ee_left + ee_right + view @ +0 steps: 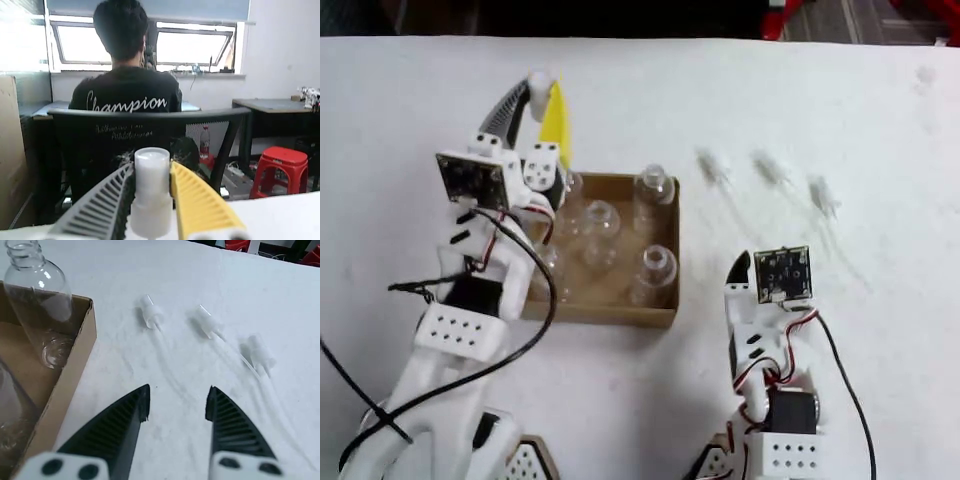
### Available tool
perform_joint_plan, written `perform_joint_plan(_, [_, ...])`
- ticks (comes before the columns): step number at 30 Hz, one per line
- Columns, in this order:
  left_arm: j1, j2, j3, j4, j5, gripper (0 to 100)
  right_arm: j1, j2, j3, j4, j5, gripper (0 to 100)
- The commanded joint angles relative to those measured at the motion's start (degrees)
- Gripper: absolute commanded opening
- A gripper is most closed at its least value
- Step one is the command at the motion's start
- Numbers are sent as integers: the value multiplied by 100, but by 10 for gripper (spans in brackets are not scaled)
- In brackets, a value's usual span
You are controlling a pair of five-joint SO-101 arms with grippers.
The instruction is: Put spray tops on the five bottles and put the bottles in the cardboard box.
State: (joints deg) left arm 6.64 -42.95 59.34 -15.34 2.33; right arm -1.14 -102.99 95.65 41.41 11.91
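White table (840,90) carries a cardboard box (610,312) with clear bottles (657,265) standing inside, necks uncapped. The left gripper (151,167) sits above the box's far left corner, grey and yellow fingers clamped on a white spray top (151,195). The right gripper (177,400) is near the box's right side, jaws spread, empty, over bare table. Three loose spray tops (207,321) lie just beyond it in a row.

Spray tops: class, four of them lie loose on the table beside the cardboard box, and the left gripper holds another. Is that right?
Not quite. Three spray tops, not four, lie loose on the table beside the cardboard box; the high view shows this. The left gripper does hold another spray top.
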Motion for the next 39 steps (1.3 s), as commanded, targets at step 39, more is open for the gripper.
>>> perform_joint_plan(39, [31, -224, 1046, -114, 255, 177, 4, -40, 35, -119, 431, 163])
